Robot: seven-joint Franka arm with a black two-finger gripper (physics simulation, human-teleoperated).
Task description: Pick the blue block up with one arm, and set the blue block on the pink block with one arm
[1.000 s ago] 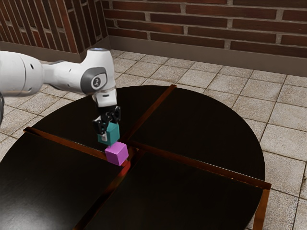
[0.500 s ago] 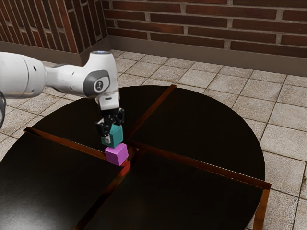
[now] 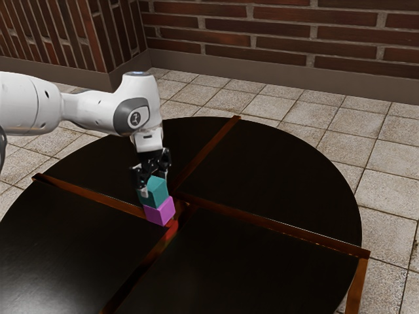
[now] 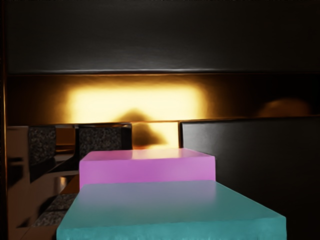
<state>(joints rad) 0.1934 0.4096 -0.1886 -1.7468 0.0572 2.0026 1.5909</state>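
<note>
The teal-blue block (image 3: pixel 156 190) rests on top of the pink block (image 3: pixel 160 211) at the middle of the dark round table (image 3: pixel 275 176). My gripper (image 3: pixel 154 184) hangs straight over the stack. Its fingers (image 3: pixel 141 190) straddle the blue block's upper part and stand slightly apart from its sides, so it is open. In the wrist view the blue block (image 4: pixel 170 212) lies just under my hand, with the pink block (image 4: pixel 147 166) showing beyond and beneath it.
Reddish-brown wooden strips (image 3: pixel 262 222) cross the table and meet right beside the stack. The table's rim curves round at the exterior view's right. A tiled floor and brick walls (image 3: pixel 281 33) surround the table.
My gripper has come down and toward the exterior view's right with the blue block. The block now sits on the pink block, and the fingers have parted from it.
</note>
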